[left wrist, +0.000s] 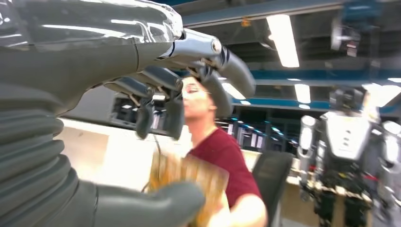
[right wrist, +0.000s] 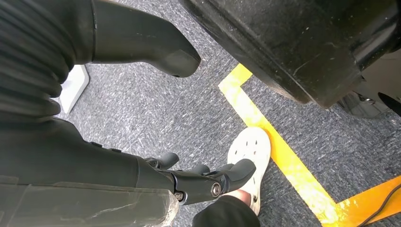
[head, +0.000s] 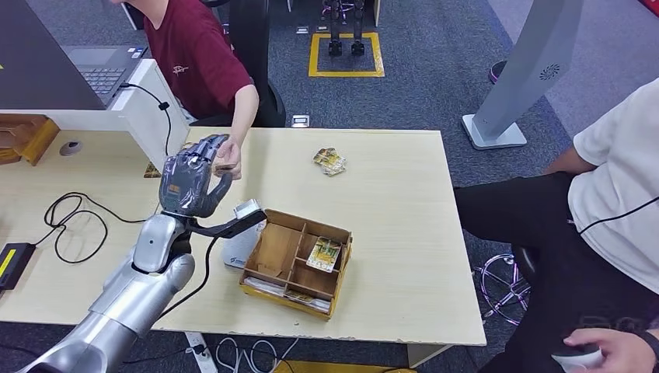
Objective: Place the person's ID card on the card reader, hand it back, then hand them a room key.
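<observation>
My left hand (head: 190, 185) is raised over the far-left part of the pale wooden table (head: 388, 233), its fingers reaching toward the person in the dark red T-shirt (head: 194, 58) seated behind the far edge. That person's hand (head: 228, 159) meets my fingertips, and a small brownish patterned card (head: 224, 167) sits right where the two hands touch — from the head view I cannot say who has hold of it. In the left wrist view the same yellow-brown card (left wrist: 189, 179) lies blurred between my thick grey thumb (left wrist: 156, 205) and my darker fingers (left wrist: 156, 113), which arch above it; the thumb is against the card, but whether the fingers close on it I cannot tell.

Near the middle of the table stands an open wooden organiser box with compartments (head: 295, 260); one patterned card (head: 324, 254) leans in its right-hand compartment. Touching the box's left side is the flat white card reader (head: 241, 247), partly hidden by my wrist. A small pile of patterned cards (head: 329, 161) lies far on the table, well apart from the box.

My right hand (right wrist: 198, 182) hangs over grey carpet with yellow floor tape (right wrist: 279, 156) — fingers loosely curled and holding nothing, thumb well apart from them. A person in a white shirt and black trousers (head: 598, 210) sits to the right.
</observation>
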Controlling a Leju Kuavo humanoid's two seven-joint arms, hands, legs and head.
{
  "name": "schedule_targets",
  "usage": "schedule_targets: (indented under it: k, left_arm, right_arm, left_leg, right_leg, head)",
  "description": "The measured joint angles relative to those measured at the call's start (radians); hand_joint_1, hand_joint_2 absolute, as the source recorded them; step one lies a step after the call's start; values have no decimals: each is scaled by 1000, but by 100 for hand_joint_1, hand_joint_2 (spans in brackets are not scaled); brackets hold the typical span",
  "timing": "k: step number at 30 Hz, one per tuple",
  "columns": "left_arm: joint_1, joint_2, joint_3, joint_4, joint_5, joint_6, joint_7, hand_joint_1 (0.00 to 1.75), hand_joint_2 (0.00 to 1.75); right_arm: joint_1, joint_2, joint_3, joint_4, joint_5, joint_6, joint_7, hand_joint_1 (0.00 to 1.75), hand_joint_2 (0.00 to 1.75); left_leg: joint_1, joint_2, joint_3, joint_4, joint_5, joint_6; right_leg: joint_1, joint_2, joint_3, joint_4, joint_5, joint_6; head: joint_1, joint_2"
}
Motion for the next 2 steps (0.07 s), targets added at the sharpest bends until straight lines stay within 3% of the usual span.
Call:
schedule_targets:
  k: [2]
  left_arm:
    - [1,2,22,8,16,24,9,0,175]
  right_arm:
    - [1,0,-1,0,-2,-1,0,0,175]
  left_leg:
    - [0,0,0,0,0,0]
  right_leg:
    - [0,0,0,0,0,0]
  head:
    - [0,0]
